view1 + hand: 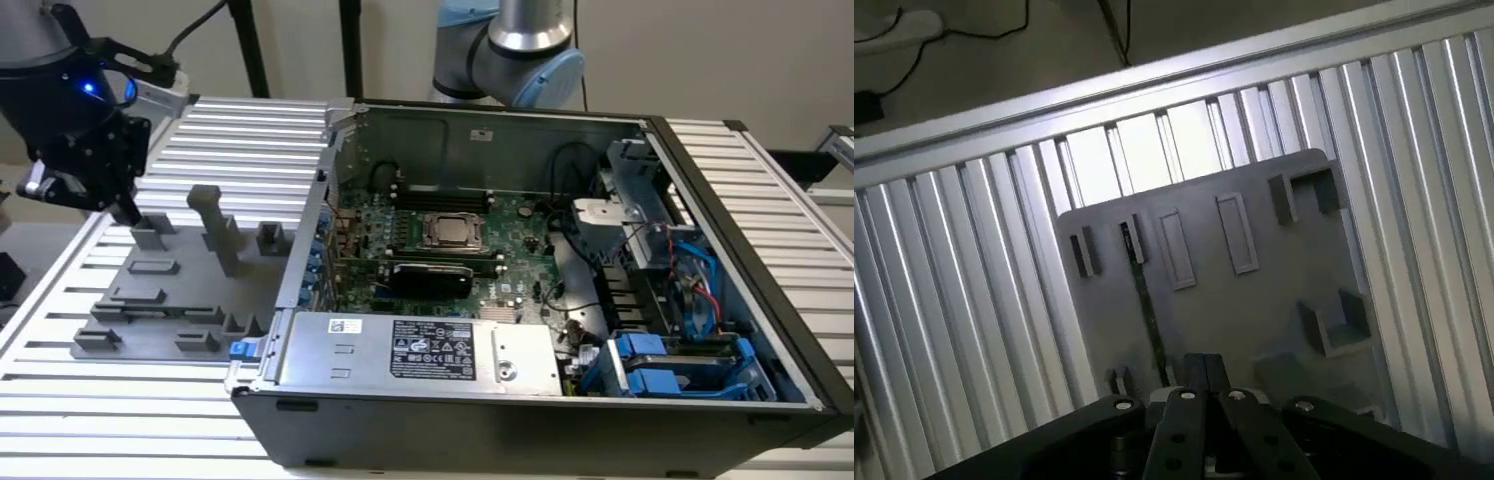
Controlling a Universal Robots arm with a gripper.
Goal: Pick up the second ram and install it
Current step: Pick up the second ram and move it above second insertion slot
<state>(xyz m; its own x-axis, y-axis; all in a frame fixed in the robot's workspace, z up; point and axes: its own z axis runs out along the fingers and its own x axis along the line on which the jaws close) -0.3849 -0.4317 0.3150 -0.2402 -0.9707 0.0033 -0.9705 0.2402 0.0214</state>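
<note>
Arm upright at the exterior view's left, gripper pointing down over the grey holder plate on the desk, fingers pressed together and empty, second ram edge-on in its holder just beside.

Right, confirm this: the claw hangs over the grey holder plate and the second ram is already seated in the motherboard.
Not quite. The claw hangs over the grey holder plate, but the wrist view shows the second ram standing on edge on that plate, not in the motherboard.
</note>
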